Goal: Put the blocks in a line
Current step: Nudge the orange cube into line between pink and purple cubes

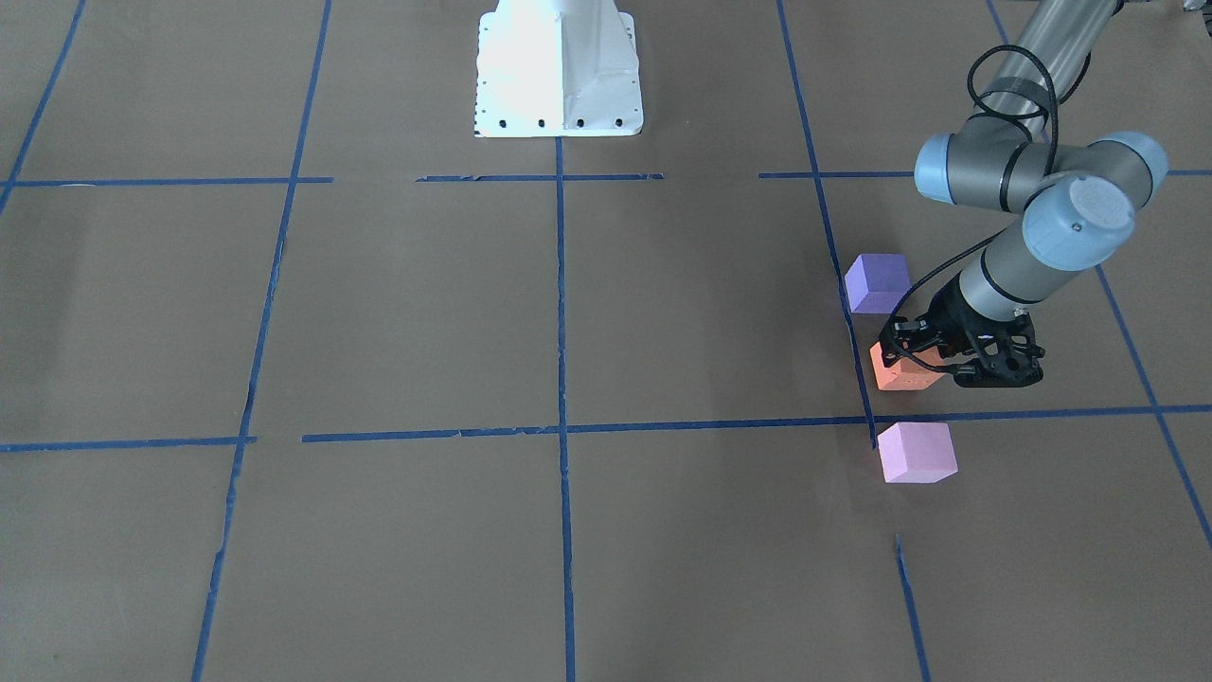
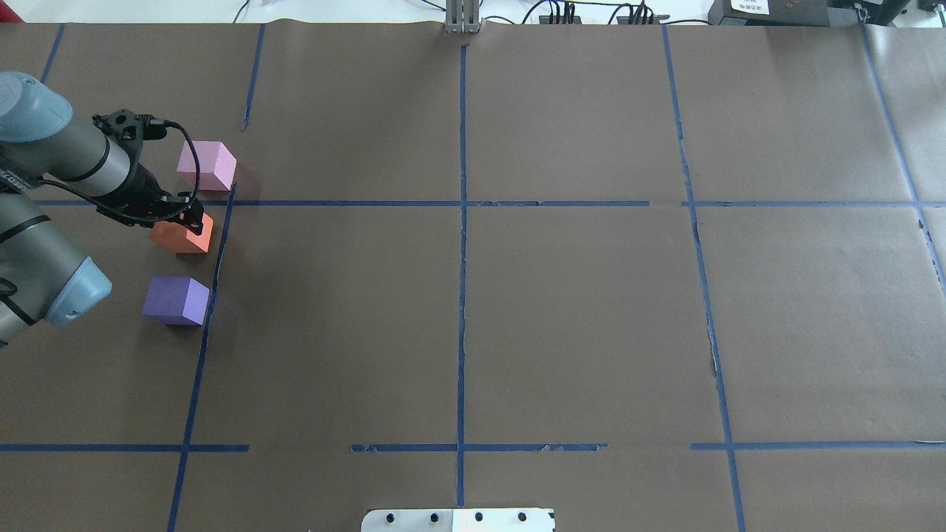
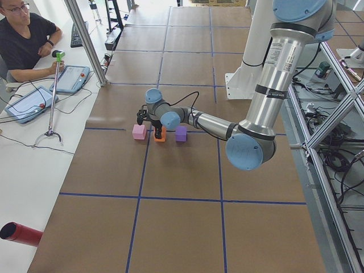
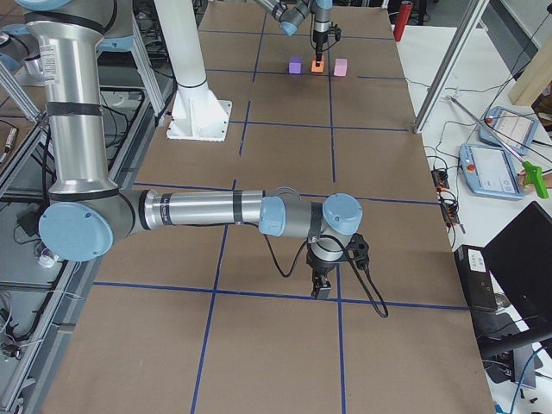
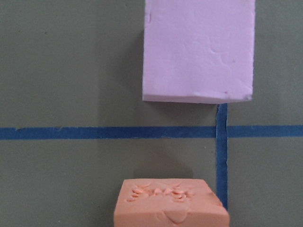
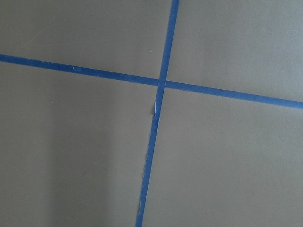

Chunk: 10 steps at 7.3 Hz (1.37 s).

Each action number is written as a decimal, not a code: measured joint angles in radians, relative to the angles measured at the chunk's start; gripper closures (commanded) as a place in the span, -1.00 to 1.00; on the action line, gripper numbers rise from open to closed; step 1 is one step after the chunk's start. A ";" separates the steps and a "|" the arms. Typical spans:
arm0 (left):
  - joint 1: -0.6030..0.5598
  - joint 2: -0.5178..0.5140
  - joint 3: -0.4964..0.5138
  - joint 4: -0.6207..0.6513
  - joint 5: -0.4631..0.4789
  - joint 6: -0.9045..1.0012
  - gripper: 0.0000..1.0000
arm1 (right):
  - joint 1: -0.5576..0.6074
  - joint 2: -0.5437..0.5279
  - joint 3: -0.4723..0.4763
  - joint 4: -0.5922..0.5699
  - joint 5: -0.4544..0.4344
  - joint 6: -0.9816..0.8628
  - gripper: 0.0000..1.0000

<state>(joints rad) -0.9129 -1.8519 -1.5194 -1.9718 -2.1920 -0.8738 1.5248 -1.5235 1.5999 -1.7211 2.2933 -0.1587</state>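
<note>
Three foam blocks stand in a rough row beside a blue tape line on the robot's left side: the violet-blue block [image 2: 177, 300], the orange block [image 2: 182, 236] and the pale pink block [image 2: 208, 165]. My left gripper [image 2: 182, 216] is down on the orange block [image 1: 906, 372], which rests on the paper between the other two, and appears shut on it. In the left wrist view the orange block [image 5: 169, 204] is at the bottom edge and the pink block [image 5: 198, 49] is beyond a tape line. My right gripper [image 4: 322, 287] hovers low over bare paper far from the blocks; I cannot tell whether it is open.
Brown paper with a grid of blue tape [image 2: 462, 222] covers the table. The robot's white base [image 1: 559, 71] is at the near edge. A person [image 3: 25, 40] sits at a side table with tablets and a grabber tool. A red cylinder [image 3: 20, 234] lies beyond the paper.
</note>
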 measured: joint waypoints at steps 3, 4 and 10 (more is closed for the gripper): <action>0.012 -0.002 -0.003 -0.001 0.000 -0.024 0.71 | 0.000 0.000 0.000 0.000 0.000 0.000 -1.00; 0.015 -0.002 -0.003 -0.001 0.000 -0.027 0.61 | 0.000 -0.001 0.000 0.000 0.000 0.000 -1.00; 0.022 0.000 -0.003 -0.002 0.000 -0.019 -1.00 | 0.000 0.000 0.000 0.000 0.000 0.000 -1.00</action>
<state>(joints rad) -0.8913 -1.8519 -1.5229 -1.9742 -2.1921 -0.8932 1.5248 -1.5238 1.5999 -1.7211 2.2933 -0.1587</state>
